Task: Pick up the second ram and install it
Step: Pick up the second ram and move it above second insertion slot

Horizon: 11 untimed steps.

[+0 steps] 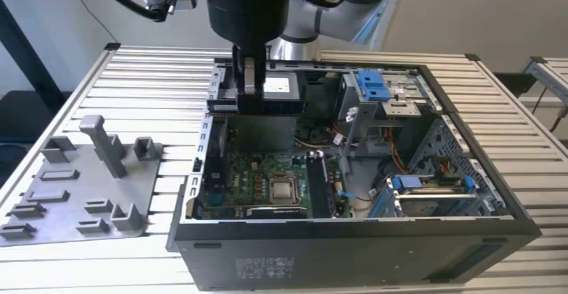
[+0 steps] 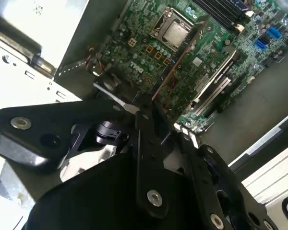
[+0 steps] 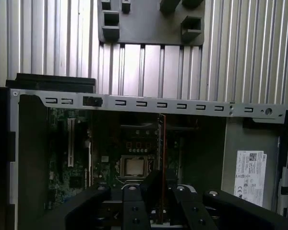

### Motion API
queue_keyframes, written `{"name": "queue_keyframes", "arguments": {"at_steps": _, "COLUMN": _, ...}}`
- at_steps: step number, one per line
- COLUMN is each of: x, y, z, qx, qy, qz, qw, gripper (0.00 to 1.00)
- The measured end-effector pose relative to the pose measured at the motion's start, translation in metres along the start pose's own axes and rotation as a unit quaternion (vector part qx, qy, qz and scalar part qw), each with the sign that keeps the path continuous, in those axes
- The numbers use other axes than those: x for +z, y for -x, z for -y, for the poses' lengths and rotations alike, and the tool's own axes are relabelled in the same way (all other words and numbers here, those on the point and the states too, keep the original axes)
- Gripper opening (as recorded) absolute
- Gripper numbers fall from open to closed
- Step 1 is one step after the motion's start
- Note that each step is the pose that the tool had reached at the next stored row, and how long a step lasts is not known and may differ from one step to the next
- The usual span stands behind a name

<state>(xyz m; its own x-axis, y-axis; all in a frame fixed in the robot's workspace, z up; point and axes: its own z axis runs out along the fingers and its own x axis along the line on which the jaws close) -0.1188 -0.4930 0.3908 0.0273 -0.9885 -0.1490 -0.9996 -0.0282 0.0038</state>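
A ribbed aluminium table (image 1: pixel 106 81) carries everything, its slats running across the exterior view. Behind it stands a pale wall (image 1: pixel 461 8), and the corner of another slatted table (image 1: pixel 552 68) shows at the exterior view's right edge.

One open computer case (image 1: pixel 355 257) fills the middle and right of the exterior view. One grey fixture tray (image 1: pixel 53 194) lies at the lower left of that view, just beside the case, with one tall upright post (image 1: pixel 105 144) among lower blocks. Inside the case lie one green motherboard (image 1: pixel 257 174) and one square processor socket (image 1: pixel 284 189), and two bright blue latches (image 1: pixel 373 84) show, one toward the back and one lower right.

One arm (image 1: pixel 249 1) comes down from the upper middle of the exterior view. Its gripper (image 3: pixel 161 179) is clenched on the second ram (image 3: pixel 162 139). The card is seen edge-on in both wrist views as a thin brownish line, held over the motherboard inside the case opening. In the first wrist view its edge runs just beside the processor socket.

A white printed label (image 3: pixel 249 175) sits on the metal box inside the case, and a small one (image 1: pixel 263 266) on the case's near wall. The print on the small one is too small to make out.
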Motion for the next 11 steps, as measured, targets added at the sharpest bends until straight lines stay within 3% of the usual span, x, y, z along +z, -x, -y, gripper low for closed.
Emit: {"name": "queue_keyframes", "arguments": {"at_steps": 11, "x": -0.0001, "y": -0.0001, "z": 0.0412, "qx": 0.0, "qy": 0.0007, "qz": 0.0, "qw": 1.0, "gripper": 0.17}}
